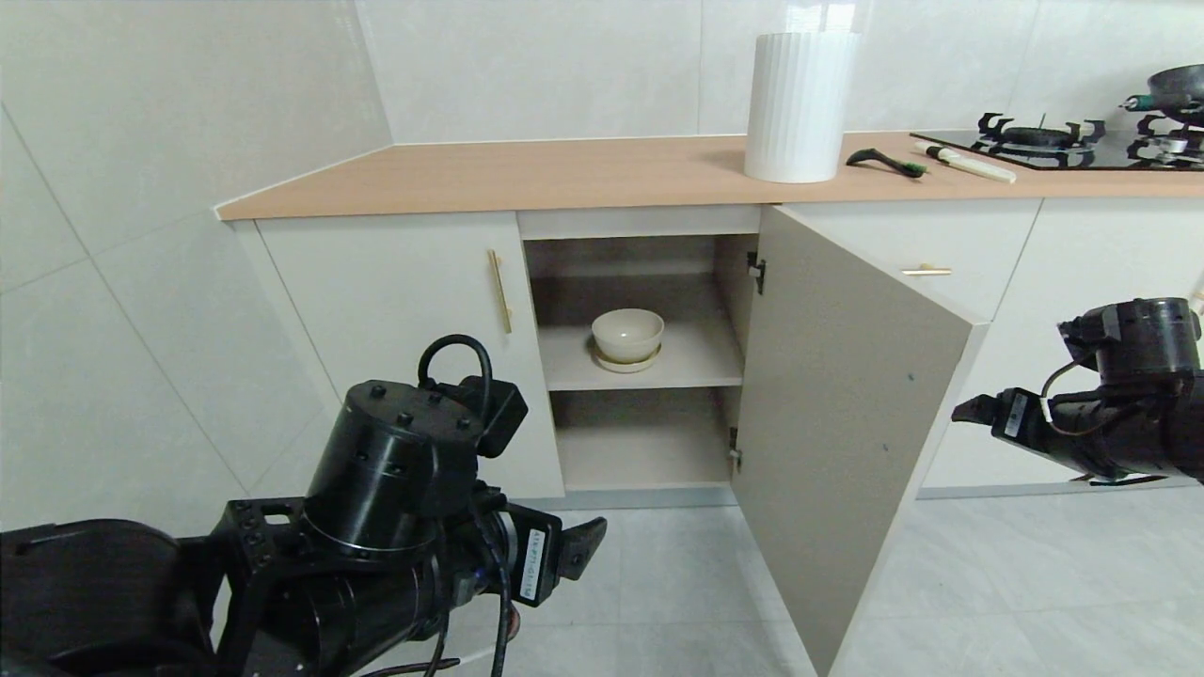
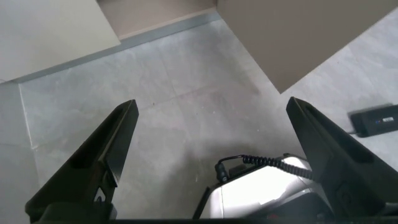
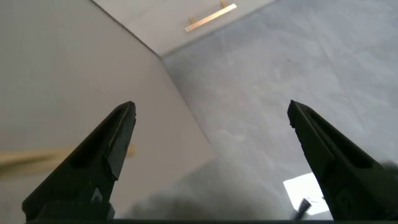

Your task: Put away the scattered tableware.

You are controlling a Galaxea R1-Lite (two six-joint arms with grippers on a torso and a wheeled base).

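Hovering empty-clawed at the open cupboard, bowl already on the shelf.

Ahead of me, between my two claws, the cupboard (image 1: 696, 362) stands open, its door (image 1: 837, 404) swung out on the inner side of my right claw (image 3: 211, 104). That claw and my left claw (image 2: 211, 102), low over the floor tiles, both have their fingers spread wide with nothing between them. Up and beyond my left claw, well apart from either, the bowl (image 1: 627, 335) sits on a saucer (image 1: 623, 363) on the upper shelf. I judge this piece stowed. The next move is probably either fetching whatever else counts as tableware, such as the small tools (image 1: 941, 162) on the counter high above my right claw, or getting that claw onto the door's outer face to push it shut.
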